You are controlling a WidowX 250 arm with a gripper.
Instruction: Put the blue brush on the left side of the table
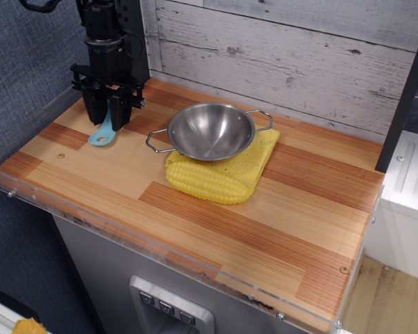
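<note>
The blue brush is at the back left of the table. Its handle end with the oval hole rests on the wood, and its head rises between my fingers, where it is mostly hidden. My gripper points straight down over it, low above the table. The jaws stand slightly apart on either side of the brush head. I cannot see whether the pads still touch it.
A steel bowl with two handles sits on a yellow cloth at mid-table. A yellow corn cob lies in front of the bowl. Clear acrylic edging runs along the left and front sides. A plank wall stands behind.
</note>
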